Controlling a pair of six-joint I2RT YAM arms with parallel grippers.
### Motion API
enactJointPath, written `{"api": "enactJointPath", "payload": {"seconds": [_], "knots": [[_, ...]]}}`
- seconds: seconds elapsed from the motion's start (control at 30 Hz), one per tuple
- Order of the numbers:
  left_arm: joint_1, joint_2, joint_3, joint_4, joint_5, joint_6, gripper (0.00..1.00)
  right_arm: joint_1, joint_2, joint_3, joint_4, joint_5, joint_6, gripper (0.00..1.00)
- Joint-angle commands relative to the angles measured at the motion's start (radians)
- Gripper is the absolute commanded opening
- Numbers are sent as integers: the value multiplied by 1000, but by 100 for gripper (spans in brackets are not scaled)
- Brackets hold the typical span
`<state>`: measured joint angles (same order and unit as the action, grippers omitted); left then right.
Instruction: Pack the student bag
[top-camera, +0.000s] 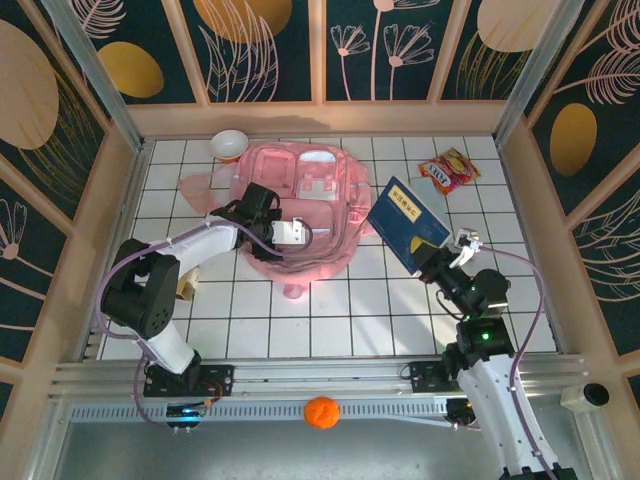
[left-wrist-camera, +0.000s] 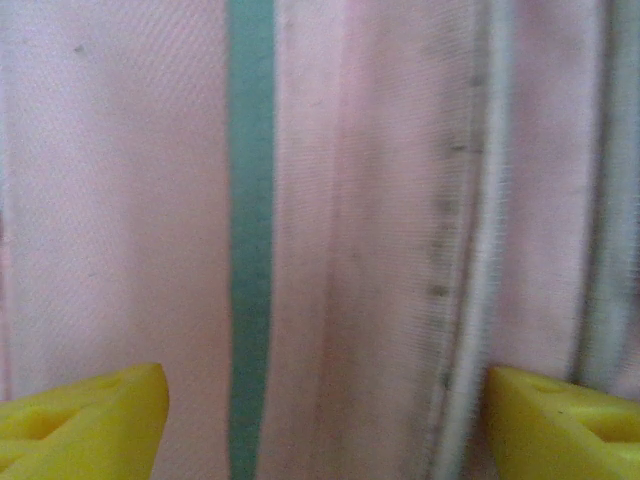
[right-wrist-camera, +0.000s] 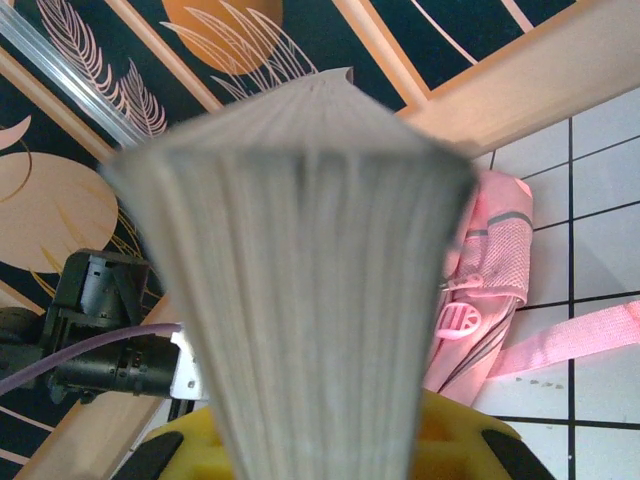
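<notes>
Toward the back of the tiled table (top-camera: 330, 320), we see the student bag (top-camera: 300, 215) lying flat. Our left gripper (left-wrist-camera: 325, 420) is over it with jaws spread wide above pink fabric, though the blurred close view leaves us unsure whether the fingertips (left-wrist-camera: 85, 420) touch it. Our right gripper (top-camera: 432, 262) is clamped on a blue book (top-camera: 405, 222), held tilted just right of the bag.

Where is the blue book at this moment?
In the top view the blue book stands tilted in the right gripper, right of the student bag and on the near side of the snack packet.
</notes>
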<state>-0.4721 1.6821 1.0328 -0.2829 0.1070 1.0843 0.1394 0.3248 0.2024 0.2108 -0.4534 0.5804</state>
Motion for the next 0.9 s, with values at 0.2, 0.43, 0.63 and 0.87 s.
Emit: {"api": "enactJointPath", "payload": {"seconds": [0.2,0.43,0.63,0.87], "knots": [[-50,-129,-40,143,6,-127,32,9,-25,33,68,-4,33,0],[-62,-288,-54,242,223,-405,0,11,-27,46,84,65,110,0],[-62,-323,-55,343,243,-610,0,10,-16,54,77,109,202,0],[-62,-292,2,404,302,-788,0,10,45,169,-259,192,370,0]]}}
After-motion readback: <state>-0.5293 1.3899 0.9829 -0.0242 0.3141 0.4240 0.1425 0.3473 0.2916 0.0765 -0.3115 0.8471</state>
